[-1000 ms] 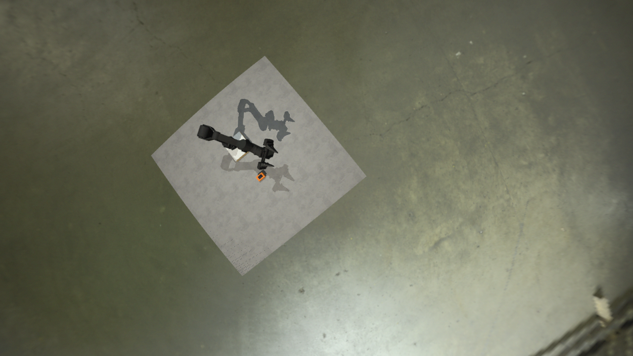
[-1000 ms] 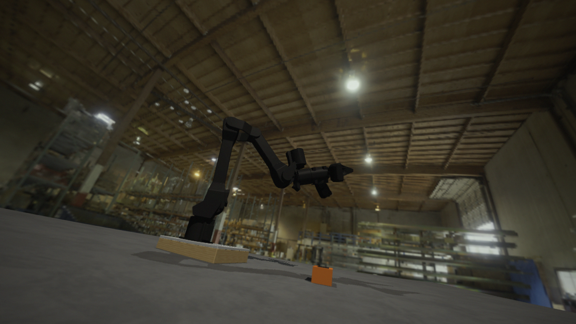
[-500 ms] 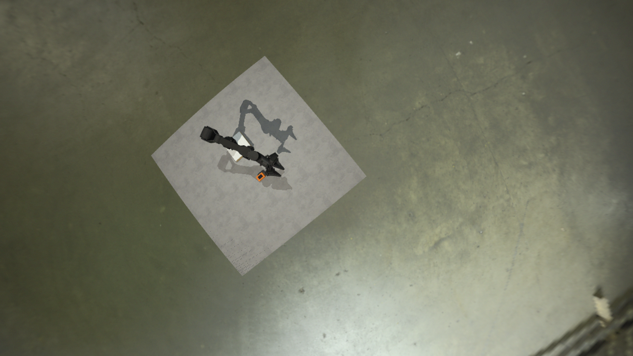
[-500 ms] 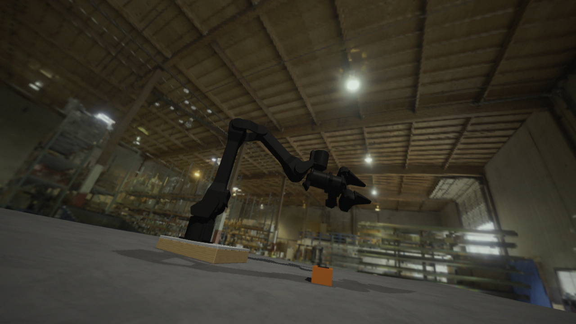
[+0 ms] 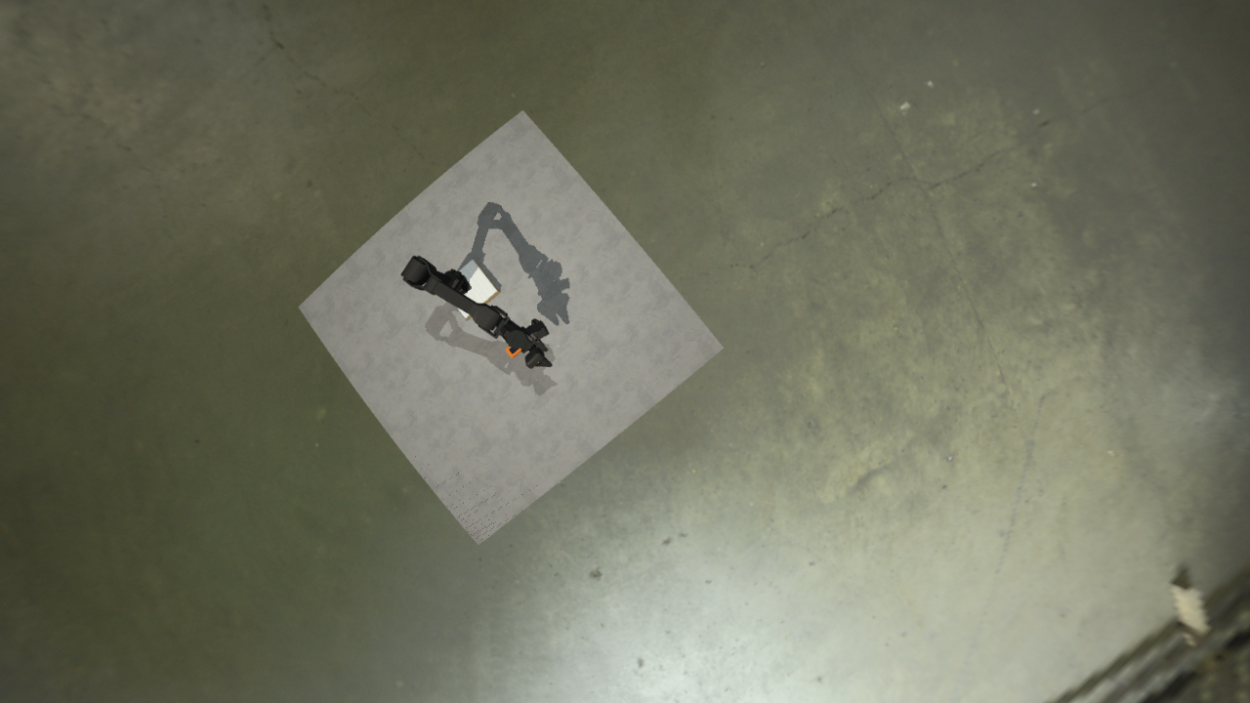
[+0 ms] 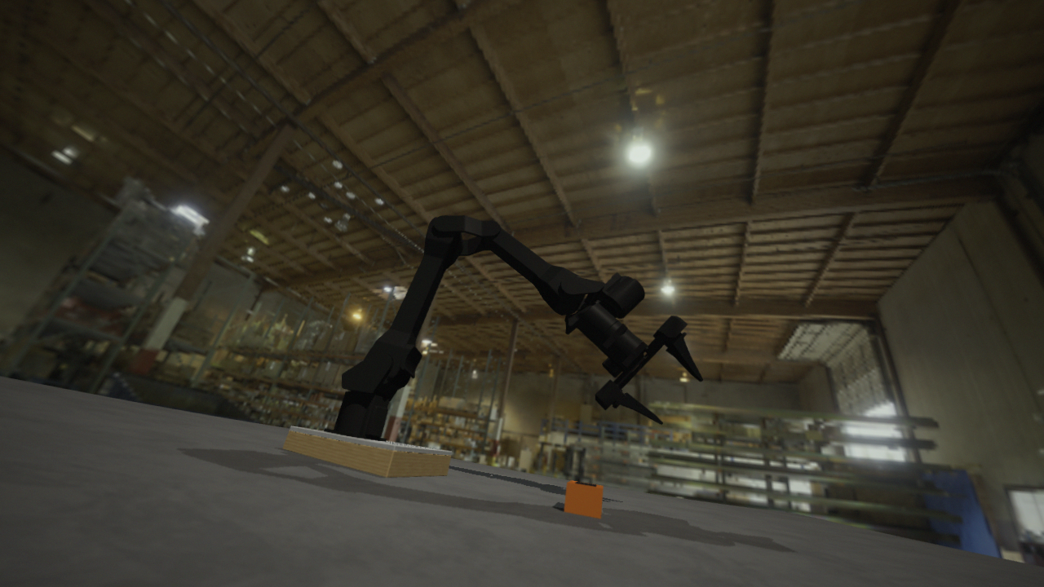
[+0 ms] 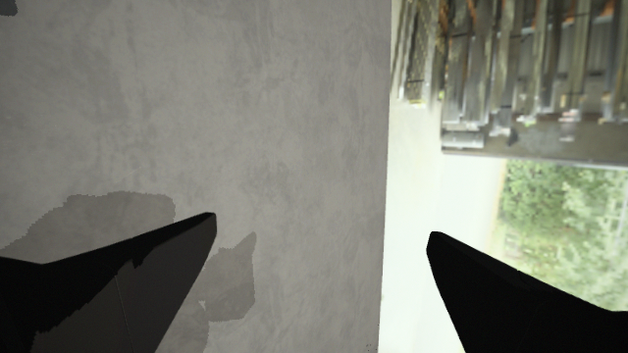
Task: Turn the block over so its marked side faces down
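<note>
A small orange block (image 5: 512, 354) (image 6: 584, 501) rests on the grey table (image 5: 625, 350) (image 6: 182, 525). Its near side is plain orange in the exterior view, with a thin dark patch along its top. In the top view the arm covers most of it, so its top face is largely hidden. My gripper (image 6: 682, 401) (image 7: 322, 232) is wide open and empty. It is tilted downward and outward, well above the table, up and to the right of the block in the exterior view. The wrist view does not show the block.
The arm stands on a wooden base board (image 5: 482, 284) (image 6: 342, 456) with a white top, left of the block in the exterior view. The arm's shadows fall across the table. The table's edge (image 7: 385, 196) runs down the wrist view, with the warehouse beyond.
</note>
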